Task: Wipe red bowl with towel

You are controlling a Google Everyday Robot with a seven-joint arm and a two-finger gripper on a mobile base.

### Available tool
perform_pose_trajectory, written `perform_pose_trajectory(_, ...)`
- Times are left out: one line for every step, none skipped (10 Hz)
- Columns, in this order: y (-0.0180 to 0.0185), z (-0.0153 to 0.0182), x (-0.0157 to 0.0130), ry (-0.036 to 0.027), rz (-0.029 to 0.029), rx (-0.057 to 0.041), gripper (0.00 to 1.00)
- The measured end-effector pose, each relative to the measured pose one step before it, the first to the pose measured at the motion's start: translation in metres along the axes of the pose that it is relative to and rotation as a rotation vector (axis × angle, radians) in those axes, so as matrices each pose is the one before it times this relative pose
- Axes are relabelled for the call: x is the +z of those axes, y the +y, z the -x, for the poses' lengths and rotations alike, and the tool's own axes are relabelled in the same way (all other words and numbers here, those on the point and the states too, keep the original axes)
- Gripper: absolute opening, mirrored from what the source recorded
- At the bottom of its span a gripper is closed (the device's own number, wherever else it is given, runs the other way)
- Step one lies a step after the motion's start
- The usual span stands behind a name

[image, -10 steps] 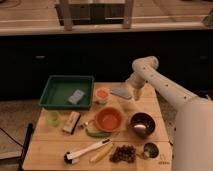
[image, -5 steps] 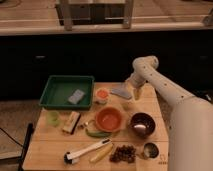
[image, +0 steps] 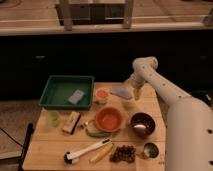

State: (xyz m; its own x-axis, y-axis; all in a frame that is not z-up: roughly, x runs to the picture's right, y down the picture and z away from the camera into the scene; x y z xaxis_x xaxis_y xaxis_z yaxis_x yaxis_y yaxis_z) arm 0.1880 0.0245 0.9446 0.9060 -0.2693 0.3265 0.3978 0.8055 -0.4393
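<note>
Bowl place: the red bowl sits near the middle of the table, a little nearer the far edge than the front edge.
Bowl facing: upright, mouth up. It is round, so it has no long axis.
Towel place: the towel is by the far edge, right of centre, just right of the cup.
Towel axis: its long side runs roughly left to right, along the far edge. Its right end reaches toward my gripper.
Gripper place: my gripper points down over the far edge toward the right corner, right beside the towel's right end.
Grip: it is released, though I can't make out whether it has the towel.
Bowl to towel: apart, with a strip of bare wood between them.
Bowl's right: a dark bowl is just beside it.
Bowl's front left: a green thing lies against the rim.
Bowl's far side: the cup stands near, toward the far edge.
Left side: the tray fills the far left corner and holds a block.
Front edge: a brush lies slantwise there.
Open room: bare wood along the right edge under my arm.
</note>
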Motion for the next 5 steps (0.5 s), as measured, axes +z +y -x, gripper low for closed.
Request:
perform_pose_trajectory(-0.00018,0.00047,0.00226,-0.00513,0.00161,-0.00474,0.8)
perform_pose_trajectory(0.00154,-0.00133,0.00172,-0.00282,0.00408,-0.00263,0.8)
perform_pose_trajectory(0.00138,-0.00012,0.001,-0.00375,0.00474,-0.00265,0.8)
perform_pose_trajectory(0.00056,0.0003,0.00201,-0.00511,0.00167,-0.00314,0.8)
perform_pose_trajectory(0.00039,0.00051,0.00123,-0.00339,0.00192,-0.00256,0.8)
